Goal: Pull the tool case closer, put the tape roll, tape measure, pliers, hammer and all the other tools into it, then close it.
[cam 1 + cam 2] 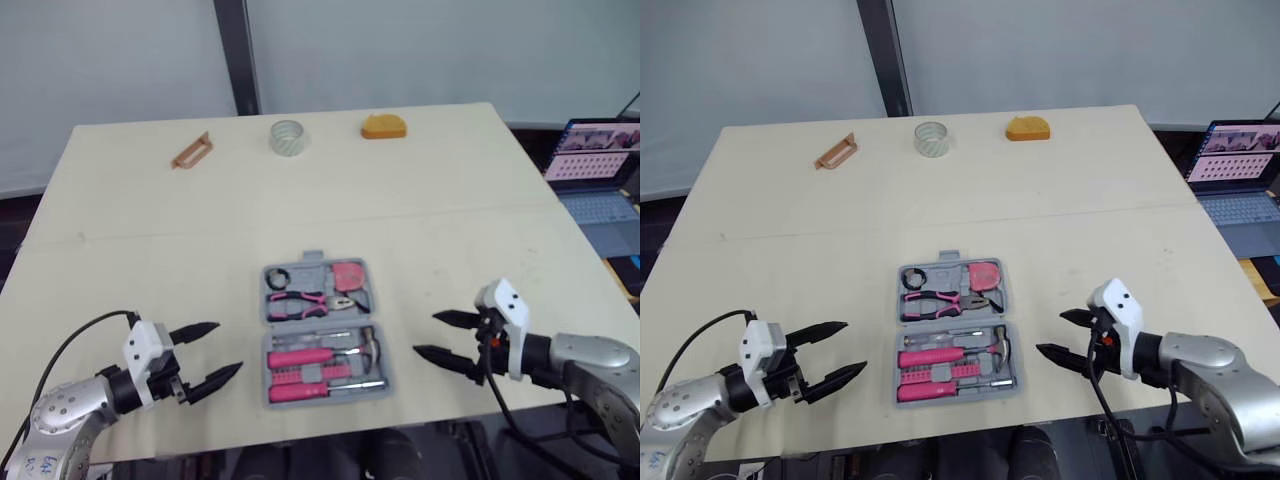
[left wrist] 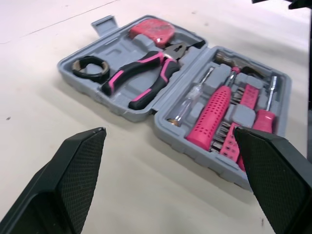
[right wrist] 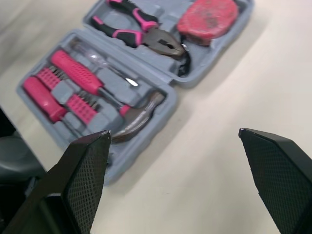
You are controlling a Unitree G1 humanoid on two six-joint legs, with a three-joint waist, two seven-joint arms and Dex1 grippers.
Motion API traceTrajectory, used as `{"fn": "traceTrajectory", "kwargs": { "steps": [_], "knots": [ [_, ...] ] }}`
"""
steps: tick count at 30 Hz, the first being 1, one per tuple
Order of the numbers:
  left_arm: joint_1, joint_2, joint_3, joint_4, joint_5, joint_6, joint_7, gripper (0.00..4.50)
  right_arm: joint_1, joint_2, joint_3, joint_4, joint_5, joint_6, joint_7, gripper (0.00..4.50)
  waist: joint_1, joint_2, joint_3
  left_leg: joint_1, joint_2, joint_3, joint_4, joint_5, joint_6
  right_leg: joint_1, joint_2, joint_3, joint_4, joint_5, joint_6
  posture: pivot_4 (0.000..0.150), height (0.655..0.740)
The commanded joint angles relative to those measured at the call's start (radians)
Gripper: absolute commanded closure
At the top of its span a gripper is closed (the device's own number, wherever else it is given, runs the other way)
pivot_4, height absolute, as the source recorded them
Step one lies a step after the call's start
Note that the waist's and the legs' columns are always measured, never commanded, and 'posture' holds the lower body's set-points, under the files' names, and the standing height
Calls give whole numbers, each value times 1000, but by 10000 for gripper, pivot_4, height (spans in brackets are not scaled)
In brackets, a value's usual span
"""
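Observation:
The grey tool case (image 1: 320,335) lies open flat near the table's front edge, between my two grippers. Its far half holds a black tape roll (image 2: 89,67), pink-handled pliers (image 2: 141,75) and a red tape measure (image 2: 151,29). Its near half holds a pink-handled hammer (image 3: 100,87), pink screwdrivers (image 2: 209,119) and bits. My left gripper (image 1: 210,355) is held open above the table to the left of the case. On the case's right side my right gripper (image 1: 450,338) is open, empty, fingers pointing at the case.
At the table's far edge lie a brown handle-like piece (image 1: 192,150), a clear tape roll (image 1: 287,137) and an orange object (image 1: 384,126). A laptop (image 1: 598,170) stands off the table to the right.

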Motion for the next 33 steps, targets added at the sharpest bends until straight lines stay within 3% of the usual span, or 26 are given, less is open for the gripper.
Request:
{"fn": "traceTrajectory", "kwargs": {
  "steps": [1,2,8,9,11,23,33],
  "knots": [
    [-33,0,2,9,-5,3,10,0,-4,-6,-15,27,-17,-53,-8,9037,3,0,0,0,0,0,0,0,0,0,0,0,0,0,0,1500,7400],
    [-47,0,1,18,-5,5,12,0,-9,-6,-10,39,-22,-64,-9,13867,5,0,0,0,0,0,1,0,0,0,0,0,0,0,0,1500,7400],
    [-104,7,-9,60,-4,14,2,28261,-51,-5,28,100,-47,-115,-11,44739,3,0,0,0,0,0,1,0,0,0,0,0,0,0,0,1500,7400],
    [-109,7,-10,64,-5,15,1,35165,-59,-4,33,108,-51,-121,-12,45000,3,0,0,0,0,0,0,0,0,0,0,0,0,0,0,1500,7400],
    [-119,6,-12,71,-4,13,1,44173,-74,0,41,121,-60,-131,-15,45000,2,0,0,0,0,0,0,0,0,0,0,0,0,0,0,1500,7400],
    [-166,-13,-58,103,75,3,61,44728,-213,37,149,238,-127,-127,-57,45000,4,0,0,0,0,0,1,0,0,0,0,0,0,0,0,1500,7400],
    [-302,-30,-174,244,134,34,57,44728,-326,77,268,357,-204,-132,-62,45000,-1,0,0,-1,0,0,1,0,0,0,0,-1,1,0,0,1500,7400]
  ]
}}
